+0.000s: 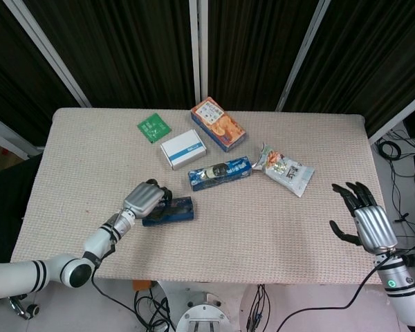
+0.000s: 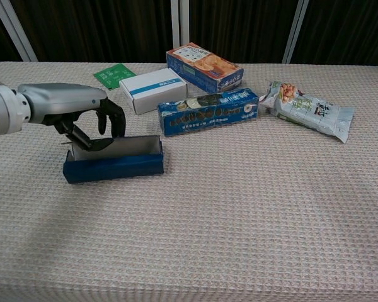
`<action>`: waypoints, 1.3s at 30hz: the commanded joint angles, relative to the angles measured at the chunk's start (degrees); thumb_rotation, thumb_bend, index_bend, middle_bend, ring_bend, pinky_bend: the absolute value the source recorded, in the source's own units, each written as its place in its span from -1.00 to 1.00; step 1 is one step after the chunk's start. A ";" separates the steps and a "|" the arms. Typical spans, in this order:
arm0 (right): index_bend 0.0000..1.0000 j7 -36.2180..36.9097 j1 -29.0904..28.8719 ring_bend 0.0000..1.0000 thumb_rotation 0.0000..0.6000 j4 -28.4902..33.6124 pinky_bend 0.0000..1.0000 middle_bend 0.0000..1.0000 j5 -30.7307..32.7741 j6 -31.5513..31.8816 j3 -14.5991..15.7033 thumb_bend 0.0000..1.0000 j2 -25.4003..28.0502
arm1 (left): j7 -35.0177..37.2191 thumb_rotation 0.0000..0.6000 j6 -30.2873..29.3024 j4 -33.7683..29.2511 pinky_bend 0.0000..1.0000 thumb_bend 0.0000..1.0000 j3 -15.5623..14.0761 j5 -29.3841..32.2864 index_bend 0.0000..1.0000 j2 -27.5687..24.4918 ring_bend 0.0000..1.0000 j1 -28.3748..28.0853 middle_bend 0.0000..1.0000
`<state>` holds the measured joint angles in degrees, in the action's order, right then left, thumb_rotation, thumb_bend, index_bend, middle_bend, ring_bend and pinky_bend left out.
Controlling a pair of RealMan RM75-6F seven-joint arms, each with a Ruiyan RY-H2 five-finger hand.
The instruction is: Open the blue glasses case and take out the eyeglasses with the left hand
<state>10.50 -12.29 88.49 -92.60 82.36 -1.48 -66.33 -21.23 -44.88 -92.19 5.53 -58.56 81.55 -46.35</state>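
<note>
The left robot hand (image 2: 82, 113) curls into the blue glasses case (image 2: 113, 165), seemingly grasping its rim; eyeglasses unseen, likely light, fragile, best pinched by the frame.

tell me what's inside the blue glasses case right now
The blue glasses case is open, its pale lining showing. The left hand has its thumb reaching inside. The near wall and the thumb cover the bottom, so no eyeglasses can be made out.
</note>
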 commanded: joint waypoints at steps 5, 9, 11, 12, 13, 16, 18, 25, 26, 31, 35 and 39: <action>-0.77 0.75 0.20 -0.86 1.00 -0.34 -0.78 -0.57 0.25 -0.06 0.04 -0.40 -0.09 | -2.20 -0.15 2.27 2.77 -0.60 0.30 0.74 8.37 -0.27 -1.64 -0.26 -2.73 -0.08; -0.77 1.11 0.24 -0.86 1.00 -0.52 -0.78 -0.56 0.22 0.04 -0.05 -0.40 -0.13 | -3.44 -0.18 4.39 5.21 -0.62 0.31 -0.43 14.29 -0.50 -1.91 -0.43 -4.26 -0.28; -0.77 1.20 0.27 -0.86 1.00 -0.59 -0.78 -0.56 0.21 0.10 -0.07 -0.40 -0.10 | -4.05 -0.18 4.62 6.43 -0.63 0.31 -1.05 17.27 -0.60 -1.86 -0.52 -4.77 -0.39; -0.77 1.27 0.32 -0.86 1.00 -0.63 -0.78 -0.56 0.16 0.23 -0.09 -0.40 -0.07 | -4.02 -0.19 3.95 6.81 -0.63 0.31 -1.16 18.55 -0.62 -1.91 -0.54 -4.74 -0.44; -0.77 1.31 0.38 -0.86 1.00 -0.66 -0.78 -0.56 0.13 0.36 -0.11 -0.40 -0.05 | -3.56 -0.19 2.87 6.61 -0.63 0.31 -0.97 18.73 -0.63 -2.01 -0.55 -4.38 -0.45; -0.77 1.39 0.60 -0.86 1.00 -0.68 -0.78 -0.56 0.06 0.82 -0.18 -0.40 0.04 | -0.07 -0.20 -2.11 2.62 -0.63 0.29 -0.14 13.65 -0.60 -3.37 -0.56 -1.60 -0.47; -0.77 1.45 0.69 -0.86 1.00 -0.67 -0.78 -0.56 -0.02 1.09 -0.24 -0.40 0.04 | 4.13 -0.20 -5.37 -1.15 -0.63 0.28 0.12 6.64 -0.50 -4.41 -0.56 0.98 -0.46; -0.77 1.10 0.42 -0.86 1.00 -0.66 -0.78 -0.56 -0.30 0.78 -0.29 -0.40 -0.34 | 12.09 -0.94 -11.50 -3.59 -0.64 0.30 -2.05 -13.52 -0.42 -1.97 -0.56 4.56 -0.41; -0.77 1.04 0.41 -0.86 1.00 -0.66 -0.78 -0.56 -0.31 0.77 -0.29 -0.40 -0.38 | 11.83 -1.00 -11.32 -3.63 -0.64 0.31 -2.23 -14.22 -0.42 -1.53 -0.56 4.39 -0.41; -0.77 1.29 0.65 -0.86 1.00 -0.90 -0.78 -0.56 -0.18 0.75 -0.11 -0.40 -0.44 | 8.05 -1.00 -9.99 -3.09 -0.64 0.29 -2.45 -13.49 -0.42 1.11 -0.58 3.62 -0.38; -0.77 1.57 0.90 -0.86 1.00 -1.23 -0.78 -0.56 -0.14 0.86 0.06 -0.40 -0.56 | 5.22 -1.00 -9.67 -2.84 -0.64 0.29 -3.23 -11.91 -0.42 2.71 -0.58 3.95 -0.36; -0.77 1.71 0.96 -0.86 1.00 -1.54 -0.78 -0.56 -0.23 0.88 0.13 -0.40 -0.84 | 2.27 -1.00 -10.73 -2.63 -0.64 0.28 -4.11 -10.95 -0.42 4.20 -0.60 4.90 -0.37</action>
<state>12.21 -11.33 86.97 -92.81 83.24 -1.36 -67.15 -18.10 -55.09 -94.89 1.92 -70.10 84.93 -41.99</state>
